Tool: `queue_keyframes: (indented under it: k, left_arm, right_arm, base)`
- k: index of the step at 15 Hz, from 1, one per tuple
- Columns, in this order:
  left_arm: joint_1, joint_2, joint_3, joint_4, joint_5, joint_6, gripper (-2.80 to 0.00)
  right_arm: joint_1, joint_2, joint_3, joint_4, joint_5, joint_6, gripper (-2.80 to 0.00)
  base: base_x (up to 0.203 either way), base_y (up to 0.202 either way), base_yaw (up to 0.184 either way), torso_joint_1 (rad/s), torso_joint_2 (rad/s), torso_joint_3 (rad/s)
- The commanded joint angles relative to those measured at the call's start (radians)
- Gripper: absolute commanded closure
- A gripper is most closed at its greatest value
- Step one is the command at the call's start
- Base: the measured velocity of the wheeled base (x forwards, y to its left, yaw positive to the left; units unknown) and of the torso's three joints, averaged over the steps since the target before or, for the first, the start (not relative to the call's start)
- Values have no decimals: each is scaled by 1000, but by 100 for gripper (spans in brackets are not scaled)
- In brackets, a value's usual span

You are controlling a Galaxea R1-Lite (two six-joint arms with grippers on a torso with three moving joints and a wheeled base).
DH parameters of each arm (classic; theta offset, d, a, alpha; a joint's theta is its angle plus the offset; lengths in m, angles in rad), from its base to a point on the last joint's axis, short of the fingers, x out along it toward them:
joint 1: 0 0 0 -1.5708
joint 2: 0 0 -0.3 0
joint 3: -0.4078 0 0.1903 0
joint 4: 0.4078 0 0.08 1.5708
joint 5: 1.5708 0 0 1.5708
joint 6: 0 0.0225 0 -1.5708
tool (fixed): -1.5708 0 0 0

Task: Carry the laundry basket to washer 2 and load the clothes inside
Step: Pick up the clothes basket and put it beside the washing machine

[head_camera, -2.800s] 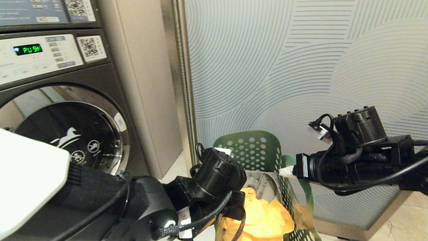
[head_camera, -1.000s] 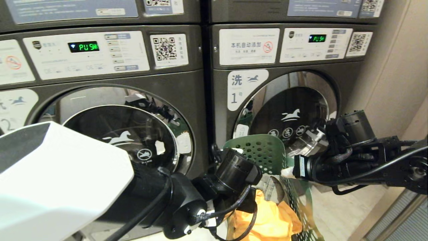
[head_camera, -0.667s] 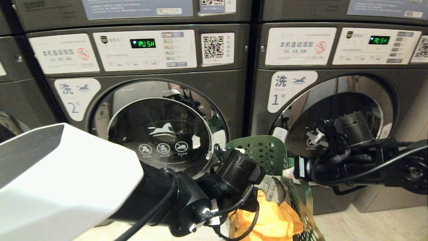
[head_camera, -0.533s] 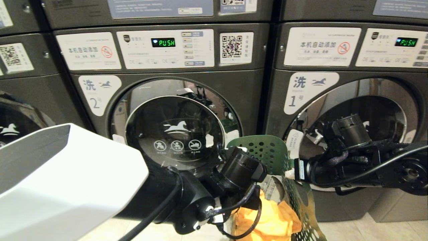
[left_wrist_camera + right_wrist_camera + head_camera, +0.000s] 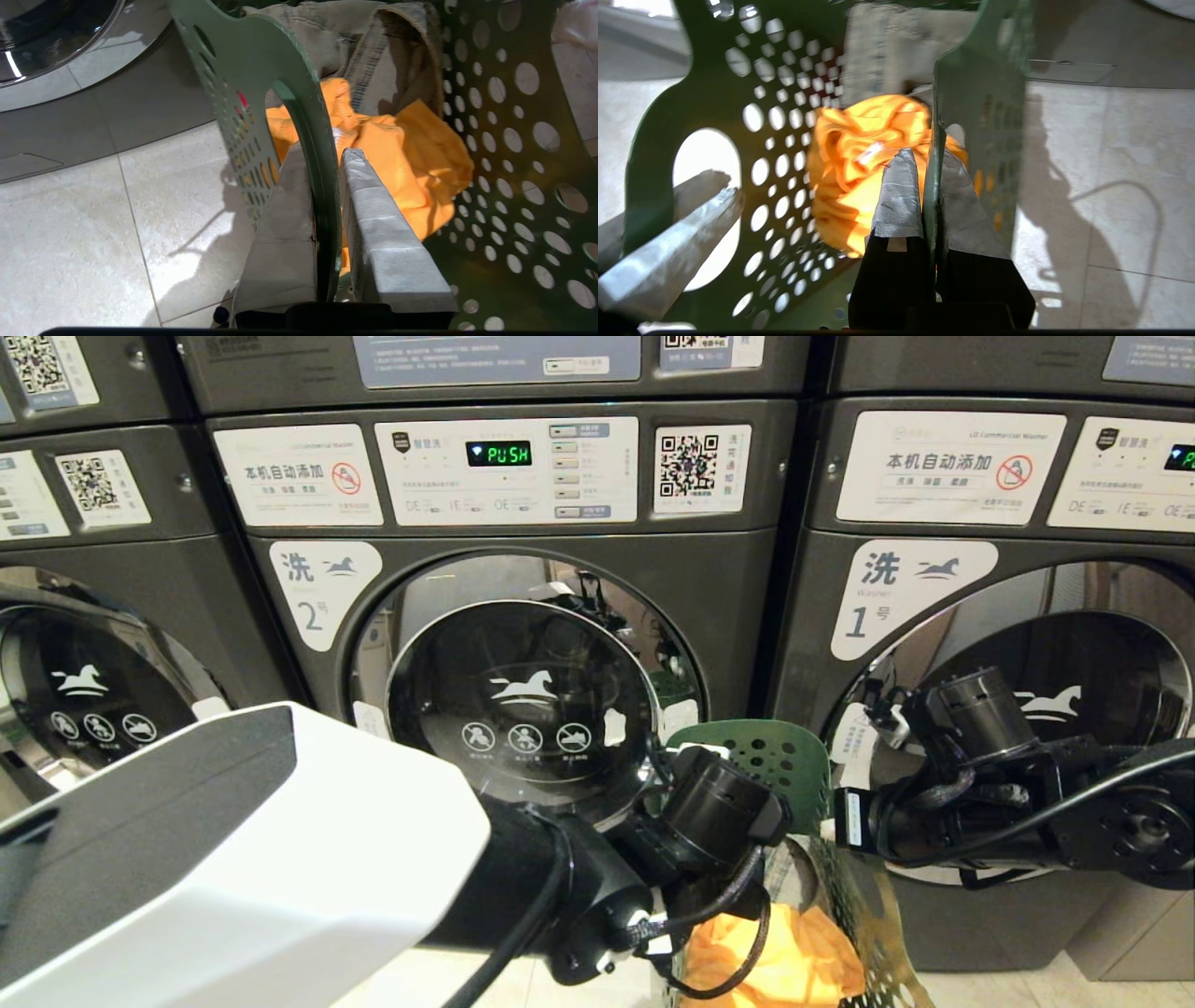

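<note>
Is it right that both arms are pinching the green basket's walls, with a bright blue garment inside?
Not quite. Both the left gripper and the right gripper do pinch the laundry basket walls, but the garment inside is bright orange, not blue, as both wrist views show.

My left forearm (image 5: 233, 859): white angular shell, black joint.
My wrists: black cylindrical housings, braided black cables looped around.
My left end effector (image 5: 327, 224): grey taped fingers.
My right end effector (image 5: 930, 196): grey tape, black bases.
</note>
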Motion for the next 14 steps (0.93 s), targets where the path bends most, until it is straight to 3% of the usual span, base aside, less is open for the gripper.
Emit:
queue_keyframes:
  k: [1,9,14]
  left_arm:
    - [-5,40,-30,-2,3,-1,0]
    - [-34,206,-247,-1,-3,53,0]
    - [-87,241,-286,-2,-6,53,0]
  right_arm:
    - [-8,2,10,-1,-16,2,0]
    - [-192,0,73,-7,-22,0,0]
    - [-233,-12,112,-10,-22,2,0]
  base:
    - [0,0,0,0,0,0]
    - [0,0,0,0,0,0]
    - [0,0,0,0,0,0]
